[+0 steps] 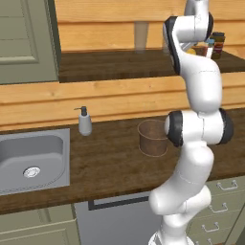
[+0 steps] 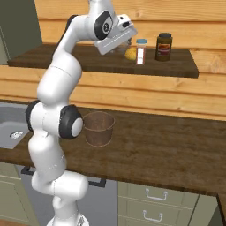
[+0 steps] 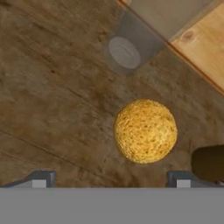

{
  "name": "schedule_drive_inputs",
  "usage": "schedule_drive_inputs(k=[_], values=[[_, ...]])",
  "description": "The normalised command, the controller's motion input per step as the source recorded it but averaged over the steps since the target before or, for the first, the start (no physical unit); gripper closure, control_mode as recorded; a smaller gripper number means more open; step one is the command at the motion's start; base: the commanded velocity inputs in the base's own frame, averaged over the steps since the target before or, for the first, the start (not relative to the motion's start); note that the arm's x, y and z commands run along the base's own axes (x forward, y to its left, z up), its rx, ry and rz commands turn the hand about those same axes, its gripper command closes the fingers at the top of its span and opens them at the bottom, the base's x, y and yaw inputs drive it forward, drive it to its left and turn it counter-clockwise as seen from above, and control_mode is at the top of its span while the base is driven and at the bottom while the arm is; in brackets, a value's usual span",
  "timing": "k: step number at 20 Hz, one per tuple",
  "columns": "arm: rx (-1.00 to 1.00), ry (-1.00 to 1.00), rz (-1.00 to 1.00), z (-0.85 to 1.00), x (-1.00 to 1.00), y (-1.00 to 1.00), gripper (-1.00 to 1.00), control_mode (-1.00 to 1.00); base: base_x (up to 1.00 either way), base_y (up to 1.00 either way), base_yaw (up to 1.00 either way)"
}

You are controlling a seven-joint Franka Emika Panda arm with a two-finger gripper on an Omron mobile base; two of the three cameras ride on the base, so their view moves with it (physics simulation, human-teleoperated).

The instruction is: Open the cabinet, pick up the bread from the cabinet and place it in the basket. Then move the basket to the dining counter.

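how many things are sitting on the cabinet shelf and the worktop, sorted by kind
bread: 1
jars: 2, one dark, one pale
clear glass: 1
basket: 1
soap dispenser: 1
total: 6

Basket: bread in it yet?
No. The basket stands empty on the worktop, and the bread lies on the cabinet shelf beyond the open gripper's fingertips.
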Motion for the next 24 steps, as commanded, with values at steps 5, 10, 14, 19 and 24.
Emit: schedule_drive_inputs(k=[5,10,14,19,24], values=[[0.00,0.04,0.06,0.00,0.57,-0.28,-1.00,-1.00,0.00,0.00,0.00],[0.00,0.03,0.05,0.00,0.40,-0.14,-1.00,-1.00,0.00,0.00,0.00],[0.00,0.12,0.03,0.00,0.28,-0.15,-1.00,-1.00,0.00,0.00,0.00],[0.00,0.17,0.01,0.00,0.07,-0.01,-1.00,-1.00,0.00,0.00,0.00],[0.00,0.13,0.00,0.00,0.00,-0.07,-1.00,-1.00,0.00,0.00,0.00]])
